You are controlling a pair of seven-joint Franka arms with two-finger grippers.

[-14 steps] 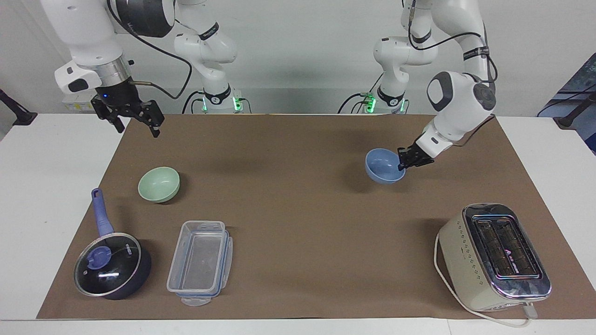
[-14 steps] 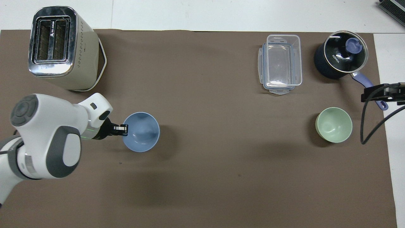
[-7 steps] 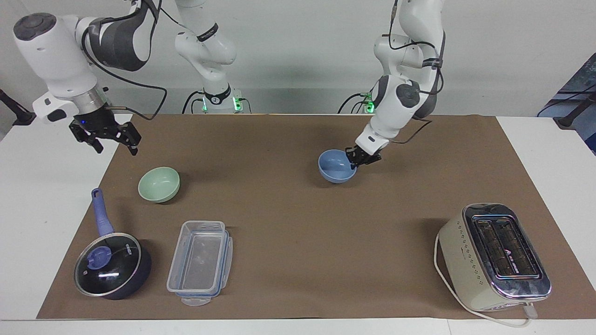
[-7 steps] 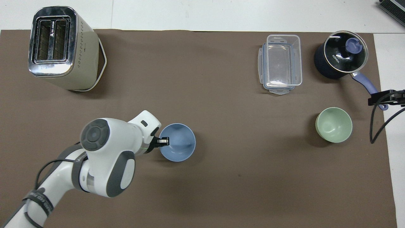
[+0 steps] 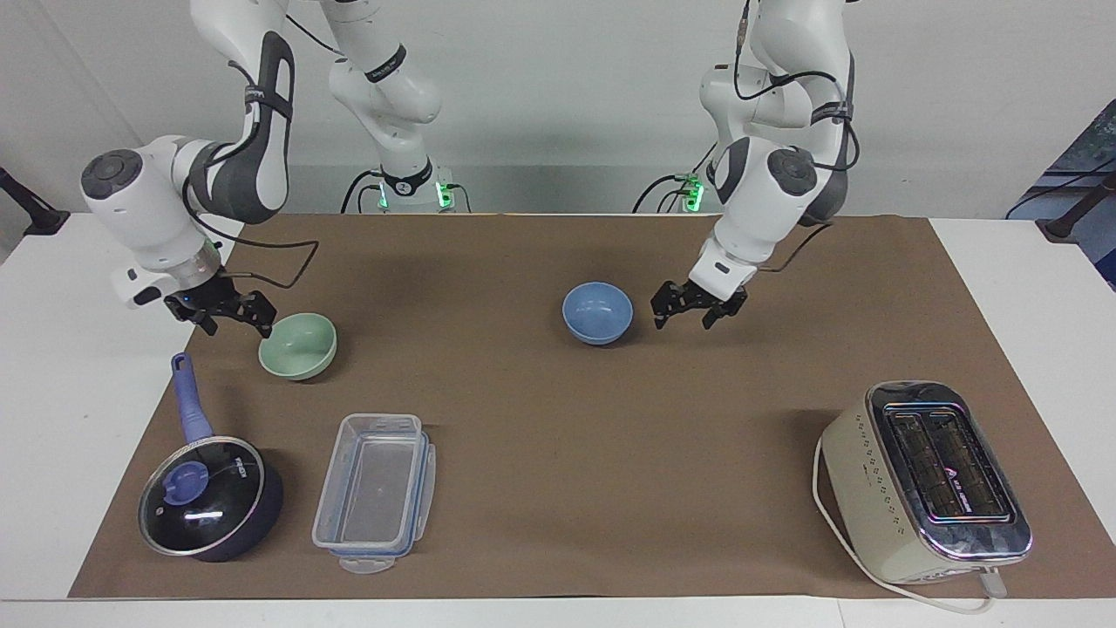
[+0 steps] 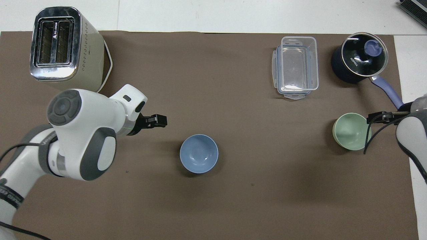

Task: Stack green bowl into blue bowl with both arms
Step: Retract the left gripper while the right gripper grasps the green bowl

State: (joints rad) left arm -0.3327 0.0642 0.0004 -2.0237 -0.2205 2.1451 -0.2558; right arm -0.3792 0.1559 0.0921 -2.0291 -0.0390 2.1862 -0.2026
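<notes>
Facing view first: the green bowl (image 5: 297, 345) sits on the mat toward the right arm's end of the table, and my right gripper (image 5: 228, 312) is by its rim on the side away from the other bowl, fingers spread, nothing in them. I can't tell how close the fingertips are to the rim, or if one is touching it. I'd guess that spot is picked so one finger can drop inside the wall and one outside for a rim pinch.

The blue bowl (image 5: 597, 313) is upright near the middle of the mat, well apart from the green one. The left gripper (image 5: 698, 307) hangs just beside it, toward its own arm's end, jaws wide and empty, clear of the rim. Parked mid-table like that, the blue bowl reads to me as the landing spot, reachable by both arms.

Overhead, the blue bowl (image 6: 198, 153) is open side up and empty, so it's ready to take the other one.

Further out: a lidded saucepan (image 5: 207, 498) with a blue handle and a clear plastic container (image 5: 377, 490) lie farther from the robots than the right gripper, and a toaster (image 5: 926, 480) sits farther out than the left one. Everything is on a brown mat (image 5: 558, 419) over a white table (image 5: 78, 349), plain white wall at the back.
</notes>
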